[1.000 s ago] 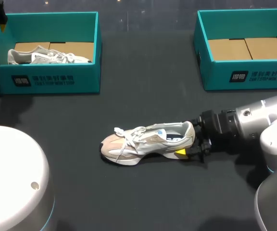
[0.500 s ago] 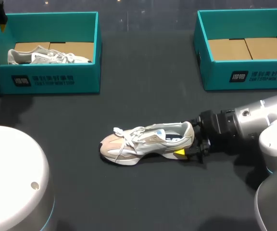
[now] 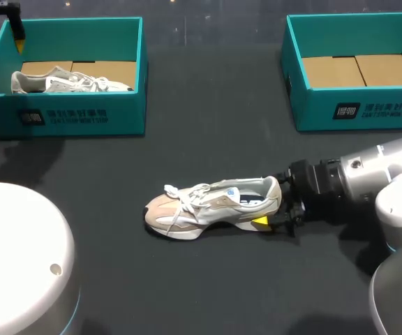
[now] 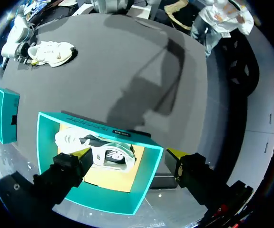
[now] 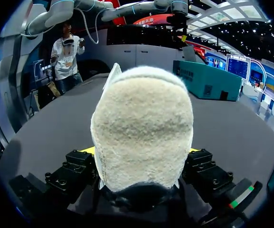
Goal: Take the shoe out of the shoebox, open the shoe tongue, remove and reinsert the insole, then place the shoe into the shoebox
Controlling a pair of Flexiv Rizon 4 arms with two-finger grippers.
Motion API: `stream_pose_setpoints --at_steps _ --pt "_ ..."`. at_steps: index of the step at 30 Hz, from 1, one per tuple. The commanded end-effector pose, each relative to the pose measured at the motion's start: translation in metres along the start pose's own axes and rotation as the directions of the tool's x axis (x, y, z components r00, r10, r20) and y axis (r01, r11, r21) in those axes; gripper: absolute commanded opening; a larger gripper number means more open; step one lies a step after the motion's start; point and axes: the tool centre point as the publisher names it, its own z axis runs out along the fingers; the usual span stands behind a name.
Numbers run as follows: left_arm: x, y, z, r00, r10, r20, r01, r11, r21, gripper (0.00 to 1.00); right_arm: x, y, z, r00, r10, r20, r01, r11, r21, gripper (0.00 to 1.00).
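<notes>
on the surface [image 3: 208,132], shoe [image 3: 211,206] is lying unboxed, r claw [image 3: 272,208] clamping its heel.
l claw [image 4: 130,159] hanging released over left shoebox [image 3: 68,118]; tongue, insole, reboxing prob. pending.

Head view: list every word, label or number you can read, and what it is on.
Left shoebox, front wall: white logo and a line of characters, too small to read.
Right shoebox, front wall: same print, too small to read.
Shoe on the table: blue tongue tag, blurred.
</notes>
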Motion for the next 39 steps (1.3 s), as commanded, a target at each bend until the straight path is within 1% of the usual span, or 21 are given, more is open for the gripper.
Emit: stream_pose_setpoints --at_steps 1,2,3,17,19,20,21,24,25,26,27,29,30,31,39 --pt "-0.021 -0.032 -0.002 0.848 -0.518 -0.114 0.521 0.853 0.000 1.00 0.001 0.001 0.003 1.000 0.000 0.002 0.000 1.000 0.004 0.00" --pt "-0.025 -0.039 -0.001 0.835 -0.534 -0.130 0.543 0.838 0.047 1.00 0.001 0.001 0.003 1.000 0.000 0.002 0.000 1.000 0.004 0.00" --pt "-0.029 -0.048 -0.002 0.824 -0.556 -0.113 0.561 0.828 0.013 1.00 0.001 0.001 0.003 1.000 0.000 0.002 0.000 1.000 0.004 0.00" --pt "-0.029 -0.048 -0.002 0.824 -0.556 -0.113 0.561 0.828 0.013 1.00 0.001 0.001 0.003 1.000 0.000 0.002 0.000 1.000 0.004 0.00" --pt "-0.036 -0.060 -0.004 0.733 -0.668 -0.130 0.678 0.733 0.058 1.00 0.001 0.001 0.003 1.000 0.000 0.002 0.000 1.000 0.004 0.00" --pt "-0.042 -0.066 -0.005 0.678 -0.718 -0.159 0.733 0.676 0.076 1.00 0.001 0.001 0.003 1.000 0.000 0.002 0.000 1.000 0.004 0.00" --pt "-0.047 -0.072 -0.006 0.619 -0.763 -0.189 0.784 0.616 0.080 1.00 0.001 0.001 0.003 1.000 0.000 0.002 0.000 1.000 0.004 0.00" --pt "-0.060 -0.096 -0.009 0.448 -0.870 -0.206 0.893 0.445 0.064 1.00 0.001 0.001 0.003 1.000 0.000 0.002 0.000 1.000 0.004 0.00" --pt "-0.062 -0.104 -0.008 0.421 -0.889 -0.181 0.907 0.415 0.073 1.00 0.001 0.001 0.003 1.000 0.000 0.002 0.000 1.000 0.004 0.00" --pt "-0.064 -0.111 -0.008 0.395 -0.896 -0.202 0.919 0.385 0.091 1.00 0.001 0.001 0.003 1.000 0.000 0.002 0.000 1.000 0.004 0.00" --pt "-0.069 -0.119 -0.008 0.361 -0.903 -0.234 0.933 0.349 0.092 1.00 0.001 0.001 0.003 1.000 0.000 0.002 0.000 1.000 0.004 0.00" --pt "-0.079 -0.135 -0.005 0.214 -0.951 -0.223 0.977 0.203 0.069 1.00 0.001 0.001 0.003 1.000 0.000 0.002 0.000 1.000 0.004 0.00" --pt "-0.086 -0.140 -0.004 0.119 -0.963 -0.243 0.993 0.114 0.034 1.00 0.001 0.001 0.003 1.000 0.000 0.002 0.000 1.000 0.004 0.00" --pt "-0.093 -0.143 -0.002 -0.031 -0.977 -0.212 0.999 -0.035 0.017 1.00 0.001 0.001 0.003 1.000 0.000 0.002 0.000 1.000 0.004 0.00" --pt "-0.093 -0.143 -0.002 -0.031 -0.977 -0.212 0.999 -0.035 0.017 1.00 0.001 0.001 0.003 1.000 0.000 0.002 0.000 1.000 0.004 0.00"
